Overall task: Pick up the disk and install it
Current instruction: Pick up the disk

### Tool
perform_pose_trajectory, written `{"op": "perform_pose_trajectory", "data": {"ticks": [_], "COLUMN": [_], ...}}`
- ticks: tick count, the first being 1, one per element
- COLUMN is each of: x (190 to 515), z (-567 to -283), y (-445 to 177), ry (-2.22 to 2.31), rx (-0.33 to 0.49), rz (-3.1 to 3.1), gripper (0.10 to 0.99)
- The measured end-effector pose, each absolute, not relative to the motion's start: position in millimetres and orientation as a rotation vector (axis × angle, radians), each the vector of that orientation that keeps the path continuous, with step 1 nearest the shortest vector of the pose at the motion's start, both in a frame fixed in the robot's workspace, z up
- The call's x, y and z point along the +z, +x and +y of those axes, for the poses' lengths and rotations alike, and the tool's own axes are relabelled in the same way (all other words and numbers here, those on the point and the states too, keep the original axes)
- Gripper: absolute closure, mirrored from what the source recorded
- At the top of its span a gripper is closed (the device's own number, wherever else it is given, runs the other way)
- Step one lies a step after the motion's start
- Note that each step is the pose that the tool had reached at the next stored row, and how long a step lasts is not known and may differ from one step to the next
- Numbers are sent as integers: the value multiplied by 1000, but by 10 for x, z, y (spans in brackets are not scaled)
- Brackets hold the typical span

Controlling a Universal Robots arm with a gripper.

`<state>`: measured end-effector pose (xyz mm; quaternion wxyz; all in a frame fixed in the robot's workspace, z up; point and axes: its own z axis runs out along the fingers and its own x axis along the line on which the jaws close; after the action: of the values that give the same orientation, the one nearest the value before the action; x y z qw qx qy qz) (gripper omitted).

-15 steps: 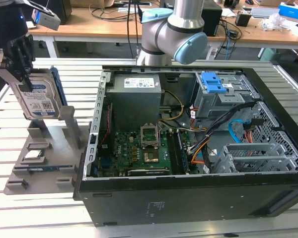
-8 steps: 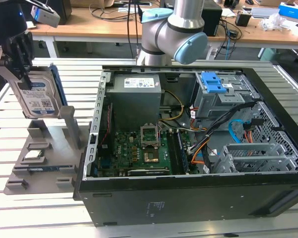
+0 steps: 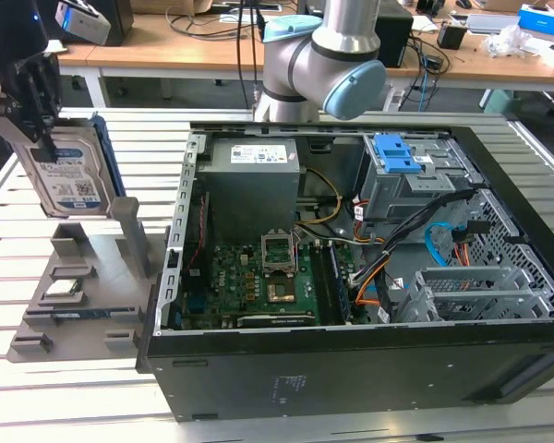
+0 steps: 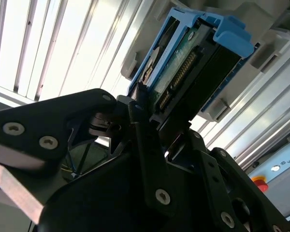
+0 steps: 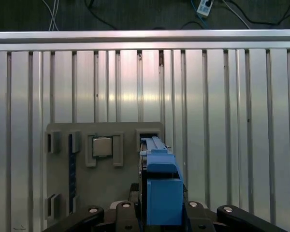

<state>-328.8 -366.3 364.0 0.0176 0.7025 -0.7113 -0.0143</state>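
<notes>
Upper left, exterior view: hand clamped on the upright disk; a straight, steady lift should clear the grey holder below.

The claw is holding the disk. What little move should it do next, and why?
Probably lift straight up a little. The claw is shut on the disk, which stands upright close above the grey holder, so rising first should keep it from snagging before heading to the open computer case.
</notes>
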Motion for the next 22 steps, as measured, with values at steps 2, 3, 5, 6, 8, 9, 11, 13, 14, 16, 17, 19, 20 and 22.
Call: {"op": "perform_pose_trajectory", "data": {"ticks": [2, 3, 5, 6, 8, 9, 11, 13, 14, 16, 17, 19, 20, 22], "x": [3659, 3666, 3685, 3694, 3714, 3725, 3743, 3762, 3769, 3783, 3791, 3806, 3817, 3832], "z": [-3663, -3662, -3662, -3661, -3661, -3661, -3660, -3660, -3660, -3659, -3659, -3659, -3659, -3658], "y": [-3287, -3286, -3285, -3284, -3283, -3282, -3281, -3279, -3279, -3277, -3276, -3274, -3273, -3271], "ry": [2183, 2183, 2183, 2183, 2183, 2183, 2183, 2183, 2183, 2183, 2183, 2183, 2183, 2183], "rx": [-44, -44, -44, -44, -44, -44, -44, -44, -44, -44, -44, -44, -44, -44], "rz": [-2210, -2210, -2210, -2210, -2210, -2210, -2210, -2210, -2210, -2210, -2210, -2210, -2210, -2210], "gripper": [725, 725, 725, 725, 725, 725, 725, 725, 725, 725, 725, 725, 725, 725]}}
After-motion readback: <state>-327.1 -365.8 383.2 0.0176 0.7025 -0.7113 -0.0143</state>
